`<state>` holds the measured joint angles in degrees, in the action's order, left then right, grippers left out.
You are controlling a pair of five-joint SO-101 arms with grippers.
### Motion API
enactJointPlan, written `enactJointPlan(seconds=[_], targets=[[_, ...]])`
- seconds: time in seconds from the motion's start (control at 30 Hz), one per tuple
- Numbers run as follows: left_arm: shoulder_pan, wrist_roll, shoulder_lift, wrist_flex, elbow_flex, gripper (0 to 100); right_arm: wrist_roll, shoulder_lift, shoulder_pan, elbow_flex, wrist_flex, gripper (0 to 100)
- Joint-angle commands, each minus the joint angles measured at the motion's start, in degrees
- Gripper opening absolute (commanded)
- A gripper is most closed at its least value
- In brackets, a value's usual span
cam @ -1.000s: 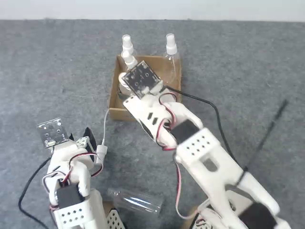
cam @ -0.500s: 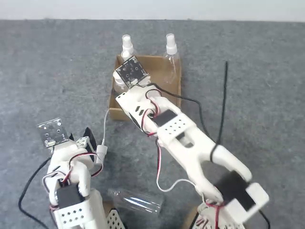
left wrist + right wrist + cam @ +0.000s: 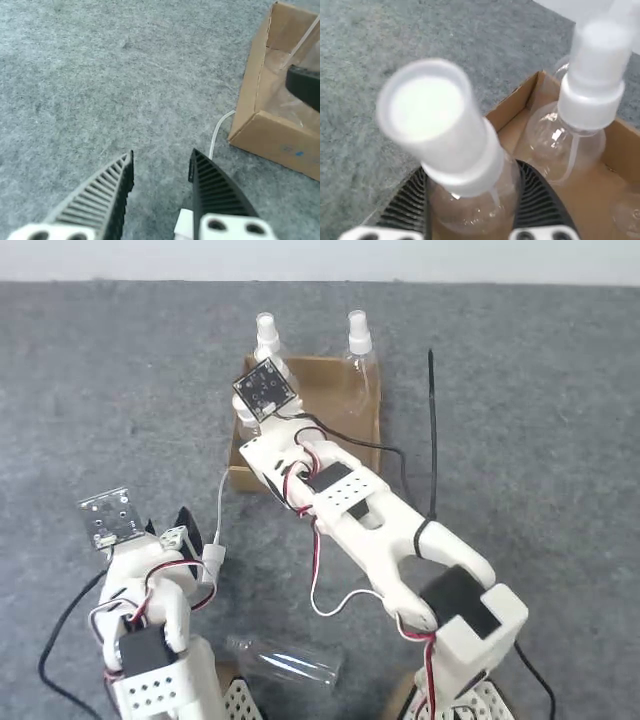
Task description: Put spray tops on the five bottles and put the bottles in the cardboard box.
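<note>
Packing in progress: the right gripper [image 3: 472, 192] is clamped on a clear plastic spray bottle [image 3: 465, 212]. Its ribbed jaws press the shoulder just below the white spray top [image 3: 437, 117]. The bottle is held upright at the corner of the cardboard box [image 3: 335, 390] nearest the left arm; whether its base touches the box floor cannot be told. Two more topped bottles [image 3: 267, 335] [image 3: 358, 338] stand along the box's far side. A fifth-of-the-set candidate, a bare bottle [image 3: 285, 662], lies on its side on the grey carpet [image 3: 520, 390] between the two arm bases, apparently without a top. The left gripper [image 3: 162, 155] hangs over the carpet near the box with its jaws apart, holding nothing. The bottles look empty, so probably light, with thin, smooth walls that would give under a hard squeeze and slip under a weak one. The shoulder is likely the stiffest hold; the top itself might twist loose. The lying bottle may roll, and is best taken across its middle.
</note>
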<state>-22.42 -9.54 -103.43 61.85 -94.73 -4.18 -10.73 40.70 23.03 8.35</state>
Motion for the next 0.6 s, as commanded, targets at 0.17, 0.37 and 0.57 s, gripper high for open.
enactJointPlan(seconds=[0.17, 0.37, 0.57], targets=[[0.3, 0.4, -1.0, -2.0, 0.6, 17, 6.0, -0.3, 0.4, -4.6, -1.5, 2.0], [0.3, 0.4, -1.0, -1.9, 0.6, 17, 9.0, -0.4, 0.4, -4.4, -0.9, 12.8], [0.3, 0.4, -1.0, -2.0, 0.1, 17, 9.1, -0.1, 0.5, -4.2, -0.7, 13.1]])
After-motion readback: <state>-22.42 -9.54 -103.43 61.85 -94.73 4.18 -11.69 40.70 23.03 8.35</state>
